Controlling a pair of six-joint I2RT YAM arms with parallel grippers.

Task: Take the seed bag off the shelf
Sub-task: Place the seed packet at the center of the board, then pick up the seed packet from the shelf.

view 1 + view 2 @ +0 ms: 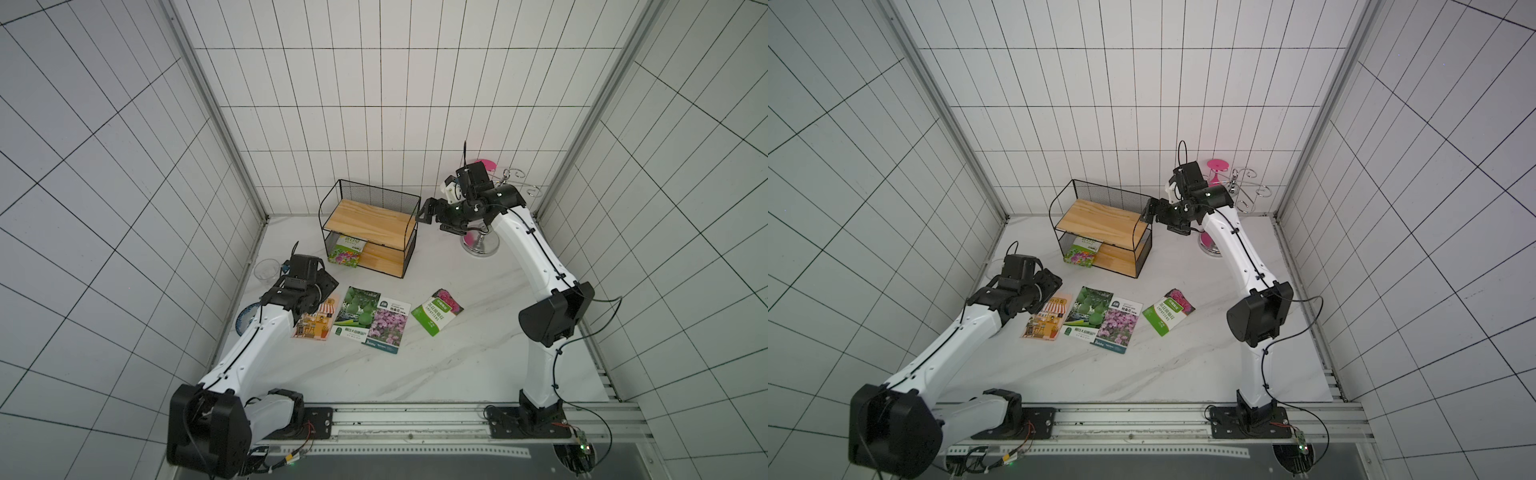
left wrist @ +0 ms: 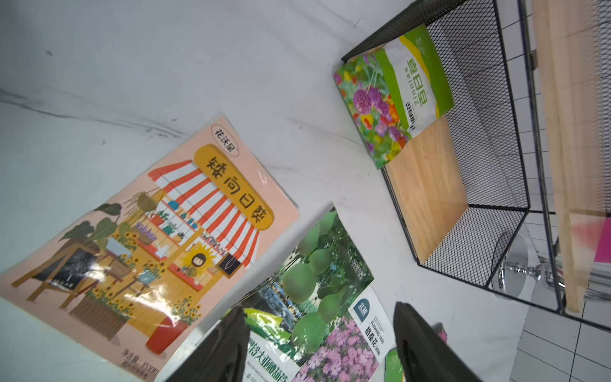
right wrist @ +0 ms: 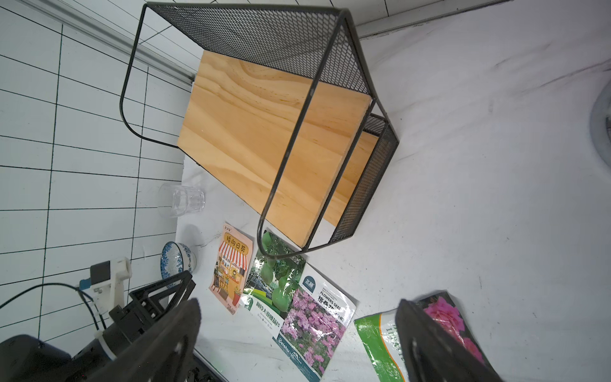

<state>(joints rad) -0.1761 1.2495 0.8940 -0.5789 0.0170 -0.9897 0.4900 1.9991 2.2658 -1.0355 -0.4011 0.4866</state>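
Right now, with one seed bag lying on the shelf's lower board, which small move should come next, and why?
Probably move the left jaws toward the seed bag. It lies on the lower board of the shelf, its end overhanging the front edge, and those jaws stand open, empty and nearest.

Seed bag (image 1: 1080,254) on the shelf (image 1: 1100,218), lower board.

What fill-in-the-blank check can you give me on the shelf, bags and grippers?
The seed bag left in the shelf lies on its ____ board.
The loose packets on the table number ____.
The left gripper is ____, holding nothing.
The right gripper hangs nearest the shelf's ____ board.
Missing: lower; four; open; upper.
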